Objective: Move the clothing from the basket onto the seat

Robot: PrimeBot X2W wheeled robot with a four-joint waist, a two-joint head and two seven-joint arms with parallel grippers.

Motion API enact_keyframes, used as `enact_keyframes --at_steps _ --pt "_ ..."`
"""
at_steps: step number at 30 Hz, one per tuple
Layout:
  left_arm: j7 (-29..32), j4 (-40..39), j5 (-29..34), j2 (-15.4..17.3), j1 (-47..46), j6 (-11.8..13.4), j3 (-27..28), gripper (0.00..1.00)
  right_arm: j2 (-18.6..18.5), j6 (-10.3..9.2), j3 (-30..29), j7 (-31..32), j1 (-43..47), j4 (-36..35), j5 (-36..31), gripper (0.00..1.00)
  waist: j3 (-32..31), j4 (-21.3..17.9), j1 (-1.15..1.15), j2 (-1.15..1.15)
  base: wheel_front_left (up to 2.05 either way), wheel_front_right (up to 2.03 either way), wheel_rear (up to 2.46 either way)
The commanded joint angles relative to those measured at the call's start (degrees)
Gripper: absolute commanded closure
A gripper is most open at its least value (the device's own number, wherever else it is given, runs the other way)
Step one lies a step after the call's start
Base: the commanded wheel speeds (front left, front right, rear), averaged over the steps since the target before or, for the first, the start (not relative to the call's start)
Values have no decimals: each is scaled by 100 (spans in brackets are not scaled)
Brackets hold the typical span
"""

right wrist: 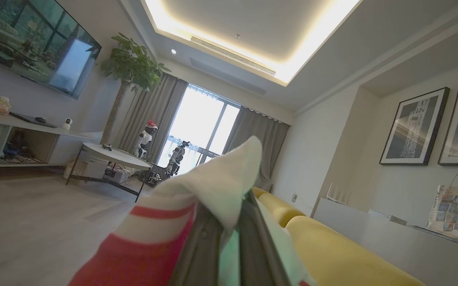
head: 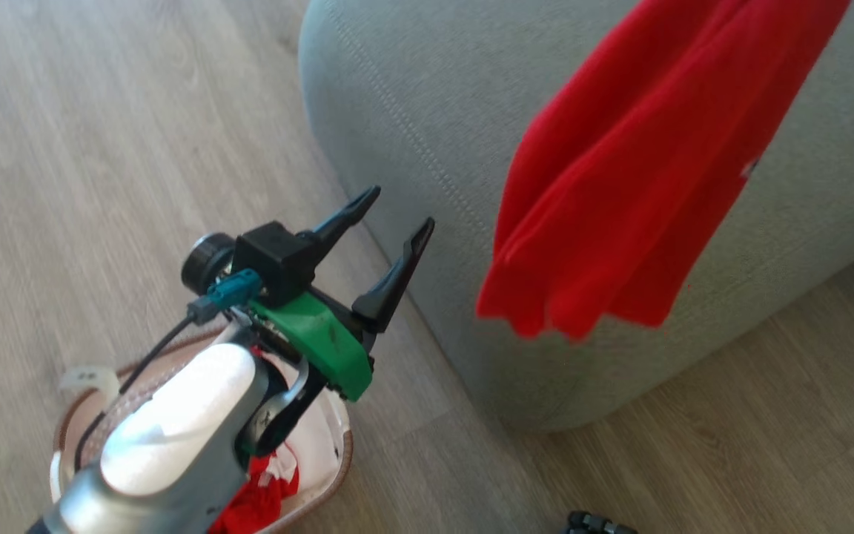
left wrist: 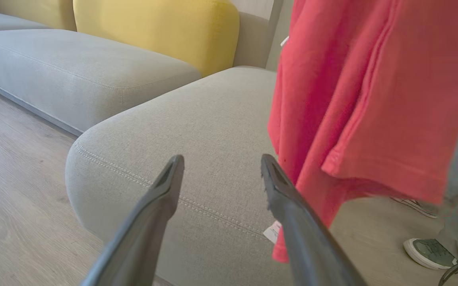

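Note:
A red jersey [head: 620,185] of the clothing hangs in the air in front of the grey seat [head: 412,96], its top out of the head view. In the right wrist view my right gripper [right wrist: 235,218] is shut on its white-and-red striped fabric [right wrist: 213,182] and points up across the room. My left gripper [head: 401,211] stands open with nothing in it, above the basket [head: 345,460] and left of the hanging jersey [left wrist: 372,99]. More red and white clothing [head: 264,489] lies in the basket, largely hidden by my left arm. The left gripper [left wrist: 222,159] faces the seat's [left wrist: 213,119] stitched edge.
Wood floor [head: 101,148] surrounds the seat. A second grey cushion [left wrist: 74,71] and yellow back cushions [left wrist: 153,31] lie beyond. A person's shoe [left wrist: 431,252] stands on the floor past the jersey. A round table [right wrist: 113,157] and a wall screen [right wrist: 34,43] are far off.

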Motion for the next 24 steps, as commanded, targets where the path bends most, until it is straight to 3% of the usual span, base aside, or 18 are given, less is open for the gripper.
enact_keyframes --at_steps 1,8,15,24 --pt "21 -213 64 165 -335 -23 185 0 -208 -2 16 2 -268 47 94 100 188 174 -1 0 0 0 0" --pt "163 -313 116 252 -556 -73 165 0 -796 -2 204 -62 -1317 1345 450 100 642 491 -1 0 0 0 0" --pt "306 -421 191 296 -830 -118 138 0 -1114 -2 647 -120 -1958 2654 725 100 1145 770 -1 0 0 0 0" --pt "352 -428 226 329 -986 -128 125 0 -740 -2 1126 -244 -1636 3737 1032 100 1503 930 -1 0 0 0 0"
